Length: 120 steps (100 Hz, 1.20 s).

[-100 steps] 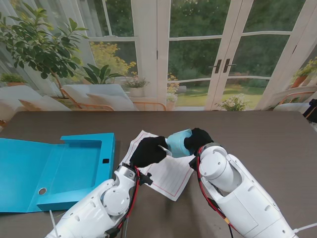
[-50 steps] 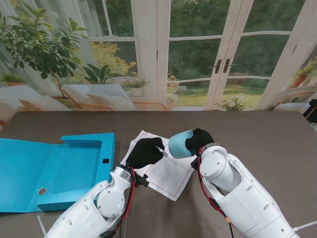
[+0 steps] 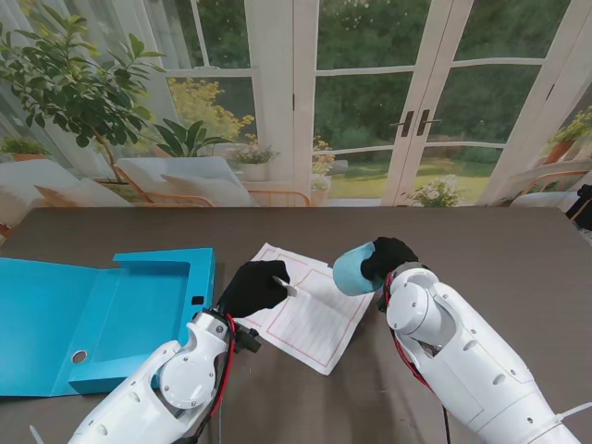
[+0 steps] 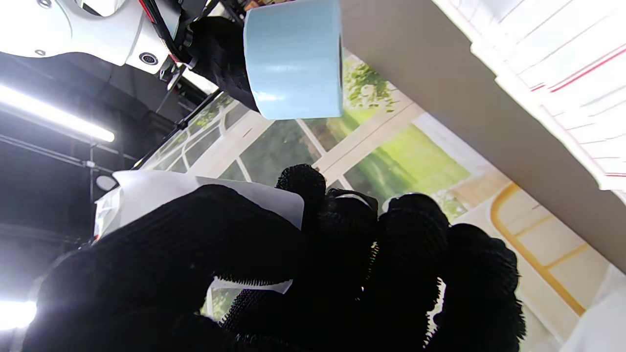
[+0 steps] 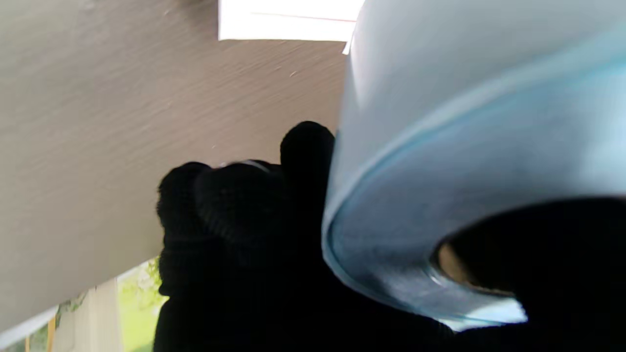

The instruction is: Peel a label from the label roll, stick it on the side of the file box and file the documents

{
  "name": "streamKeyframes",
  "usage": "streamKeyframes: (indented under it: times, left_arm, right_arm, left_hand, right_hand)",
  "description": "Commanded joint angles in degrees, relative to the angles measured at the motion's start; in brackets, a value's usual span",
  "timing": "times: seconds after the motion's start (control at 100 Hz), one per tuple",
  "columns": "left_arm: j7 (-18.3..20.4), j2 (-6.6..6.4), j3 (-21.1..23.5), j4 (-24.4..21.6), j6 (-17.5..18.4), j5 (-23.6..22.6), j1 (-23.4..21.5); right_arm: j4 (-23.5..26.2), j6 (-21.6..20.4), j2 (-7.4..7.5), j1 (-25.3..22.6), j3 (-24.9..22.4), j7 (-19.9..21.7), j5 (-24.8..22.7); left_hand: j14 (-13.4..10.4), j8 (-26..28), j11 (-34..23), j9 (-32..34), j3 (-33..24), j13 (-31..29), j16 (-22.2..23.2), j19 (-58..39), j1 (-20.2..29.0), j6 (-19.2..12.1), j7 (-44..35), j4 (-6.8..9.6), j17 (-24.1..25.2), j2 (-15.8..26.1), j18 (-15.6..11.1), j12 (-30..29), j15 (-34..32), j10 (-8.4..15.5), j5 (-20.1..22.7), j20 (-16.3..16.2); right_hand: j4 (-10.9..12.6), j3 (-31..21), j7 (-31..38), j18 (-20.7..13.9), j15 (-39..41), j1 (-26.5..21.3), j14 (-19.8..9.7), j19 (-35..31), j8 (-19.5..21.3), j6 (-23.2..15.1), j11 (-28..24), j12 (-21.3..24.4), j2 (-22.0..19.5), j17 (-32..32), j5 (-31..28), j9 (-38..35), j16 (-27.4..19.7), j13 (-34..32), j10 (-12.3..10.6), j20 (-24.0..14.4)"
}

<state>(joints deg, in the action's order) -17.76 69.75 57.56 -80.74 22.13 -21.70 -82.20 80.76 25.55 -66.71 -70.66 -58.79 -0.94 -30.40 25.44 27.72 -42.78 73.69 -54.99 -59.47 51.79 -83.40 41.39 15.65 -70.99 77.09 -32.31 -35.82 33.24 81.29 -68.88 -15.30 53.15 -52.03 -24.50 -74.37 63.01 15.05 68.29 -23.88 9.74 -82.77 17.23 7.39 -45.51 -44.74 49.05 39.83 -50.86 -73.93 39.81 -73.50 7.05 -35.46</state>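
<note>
Now the open blue file box [image 3: 139, 305] lies on the desk [image 3: 518, 250] left of the left robot hand [image 3: 252, 288], documents [image 3: 310, 314] beneath. The right robot hand [image 3: 388, 259], gripping the label roll [image 3: 353, 269], has drawn away; the left pinches the freed label [image 4: 161, 193], ready for sticking.

Bare dark brown wooden tabletop [image 3: 499, 250] lies open on the right and far side, while the open blue plastic file box [image 3: 102, 310] and white ruled paper documents [image 3: 310, 314] occupy left and centre.
</note>
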Motion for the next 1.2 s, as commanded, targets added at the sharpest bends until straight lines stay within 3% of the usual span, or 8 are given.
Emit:
streamKeyframes:
  times: [0.0, 0.36, 0.37, 0.42, 0.43, 0.5, 0.82, 1.19]
  left_arm:
    - [1.5, -0.91, 0.6, -0.8, -0.4, 0.0, -0.8]
    - [4.4, -2.10, 3.5, -3.9, -3.0, -0.9, -3.7]
    - [4.4, -2.12, 3.6, -4.0, -3.1, -0.9, -3.7]
    - [4.6, -2.22, 3.9, -4.3, -3.2, -1.0, -4.0]
    - [4.6, -2.24, 3.9, -4.3, -3.2, -1.0, -4.1]
    - [4.9, -2.35, 4.3, -4.7, -3.4, -1.2, -4.4]
    - [5.3, -2.63, 5.1, -6.0, -4.2, -1.8, -5.5]
    - [6.0, -2.82, 5.5, -6.9, -4.9, -1.8, -6.2]
  right_arm:
    - [-0.8, -0.8, 0.80, 1.1, 0.0, 1.0, -0.6]
    - [-6.4, -3.1, 2.78, 4.3, 1.4, 4.2, -8.8]
    - [-6.5, -3.2, 2.84, 4.4, 1.4, 4.3, -9.0]
    - [-7.2, -3.5, 3.13, 4.8, 1.7, 5.0, -9.9]
    - [-7.3, -3.5, 3.18, 4.9, 1.8, 5.1, -10.1]
    - [-8.4, -4.0, 3.62, 5.6, 2.5, 6.1, -11.6]
    - [-13.9, -5.3, 5.56, 9.3, 6.9, 11.0, -17.6]
    - [-19.3, -4.6, 6.46, 13.9, 13.8, 14.5, -18.7]
  left_hand:
    - [5.1, 0.7, -0.1, 1.3, -1.4, -0.1, 0.7, -2.9, 1.2, 2.0, -0.7, 2.17, 0.1, 0.9, -0.3, 1.2, -1.2, 0.3, -0.3, -0.3]
    - [4.9, 1.1, -0.3, 0.7, -1.3, 0.5, 0.7, -2.6, 0.9, 2.0, -0.8, 1.90, 0.7, 1.4, -0.6, 1.7, -1.5, 0.3, -0.9, -0.8]
    - [4.8, 1.1, -0.3, 0.7, 0.7, 0.9, 1.0, -2.5, -0.3, 2.0, -0.9, 0.26, 0.7, 2.5, -0.6, 1.7, -1.9, 0.3, -0.8, -0.9]
    - [4.9, 1.1, -0.3, 0.6, -1.1, 0.7, 0.8, -2.5, 0.7, 1.9, -0.8, 1.67, 0.7, 1.6, -0.7, 1.7, -1.6, 0.3, -1.0, -1.1]
    - [4.7, 1.1, -0.3, 0.6, 0.8, 1.0, 1.0, -2.4, -0.5, 1.9, -0.8, 0.10, 0.8, 2.7, -0.7, 1.7, -1.9, 0.4, -1.0, -1.1]
    - [4.9, 1.2, -0.3, 0.5, -1.2, 0.8, 0.8, -2.3, 0.7, 1.8, -0.8, 1.68, 0.8, 1.6, -0.7, 1.7, -1.5, 0.3, -1.0, -1.3]
    - [4.7, 1.3, -0.4, 0.3, -1.2, 1.0, 0.8, -2.2, 0.6, 1.7, -0.8, 1.64, 1.0, 1.8, -1.0, 1.8, -1.5, 0.4, -1.2, -1.4]
    - [4.7, 1.4, -0.4, 0.1, -1.2, 1.2, 0.8, -2.1, 0.5, 1.7, -0.9, 1.59, 1.2, 1.9, -1.2, 1.8, -1.5, 0.4, -1.4, -1.6]
  right_hand:
    - [3.0, -7.6, 6.9, 0.2, 0.1, -2.1, -1.0, -2.6, 4.7, -10.6, -1.0, 0.3, -4.4, 9.7, -5.4, -1.0, -0.2, -1.4, 0.5, 0.3]
    - [2.9, -7.2, 7.0, -0.8, -0.2, -1.2, -2.2, -2.4, 4.7, -11.9, -1.0, 0.4, -5.1, 9.9, -5.0, -0.9, -0.3, -1.5, -0.4, 0.6]
    - [2.9, -7.2, 7.0, -0.9, -0.2, -1.1, -2.4, -2.4, 4.7, -12.0, -1.0, 0.4, -5.1, 9.9, -5.0, -0.9, -0.3, -1.5, -0.5, 0.6]
    - [2.9, -7.0, 7.0, -1.0, -0.3, -1.0, -2.5, -2.4, 4.7, -12.3, -1.0, 0.4, -5.4, 9.9, -4.9, -0.8, -0.4, -1.5, -0.6, 0.6]
    - [2.9, -7.0, 7.1, -1.0, -0.3, -1.0, -2.5, -2.4, 4.7, -12.4, -1.0, 0.4, -5.4, 9.9, -4.9, -0.8, -0.4, -1.5, -0.7, 0.7]
    - [2.9, -6.8, 7.1, -1.5, -0.5, -0.8, -2.7, -2.3, 4.7, -12.9, -1.0, 0.4, -5.7, 9.8, -4.8, -0.6, -0.5, -1.5, -0.9, 0.8]
    - [3.0, -5.6, 7.5, -3.4, -1.6, 0.4, -4.3, -1.9, 4.8, -15.2, -1.2, 0.4, -7.3, 9.5, -3.6, 0.2, -0.9, -1.6, -2.5, 1.1]
    - [3.4, -3.0, 7.8, -5.8, -4.1, 1.3, -5.3, -1.1, 4.4, -17.9, -1.5, 0.5, -10.0, 8.3, -1.9, 2.2, -1.8, -1.6, -3.8, 1.3]
